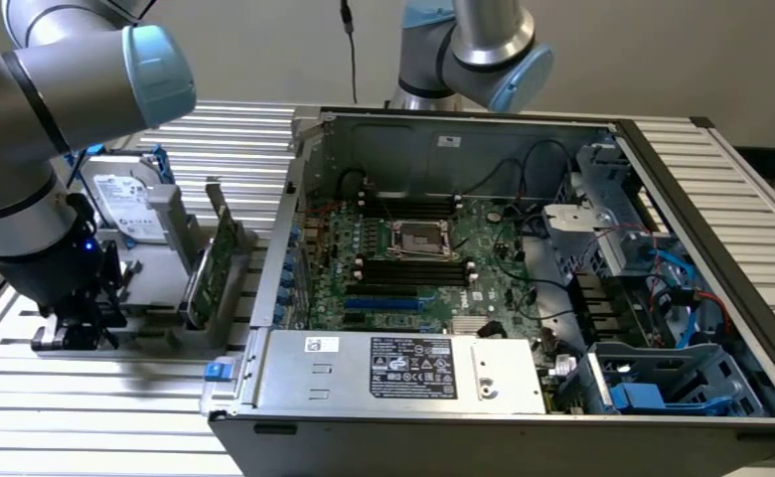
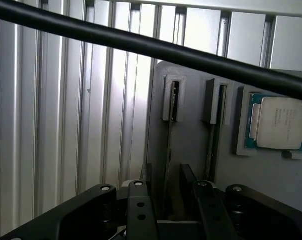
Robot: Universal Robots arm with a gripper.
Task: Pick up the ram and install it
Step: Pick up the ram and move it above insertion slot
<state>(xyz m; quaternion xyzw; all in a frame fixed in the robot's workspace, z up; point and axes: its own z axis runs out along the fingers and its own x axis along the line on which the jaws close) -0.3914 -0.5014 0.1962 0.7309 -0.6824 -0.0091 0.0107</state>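
The ram [image 2: 169, 150] stands on edge in a slot of a grey holder [image 2: 191, 135], seen edge-on as a thin dark green strip. My gripper [image 2: 167, 182] is open, with one finger on each side of the ram and a gap on both sides. A second thin stick [image 2: 211, 145] stands in the neighbouring slot. In the exterior view my gripper [image 1: 80, 320] is down low over the grey holder [image 1: 162, 288] at the exterior view's left, beside the open computer case [image 1: 494, 268]. There the ram is hidden behind the gripper.
A processor chip [image 2: 278, 122] lies in the holder near the slots. A black cable [image 2: 140, 45] crosses the wrist view. A tall green card [image 1: 213, 260] and a hard drive [image 1: 129, 207] stand on the holder. The motherboard's black memory slots [image 1: 414, 270] lie in the case. A second arm [image 1: 474, 50] stands behind it.
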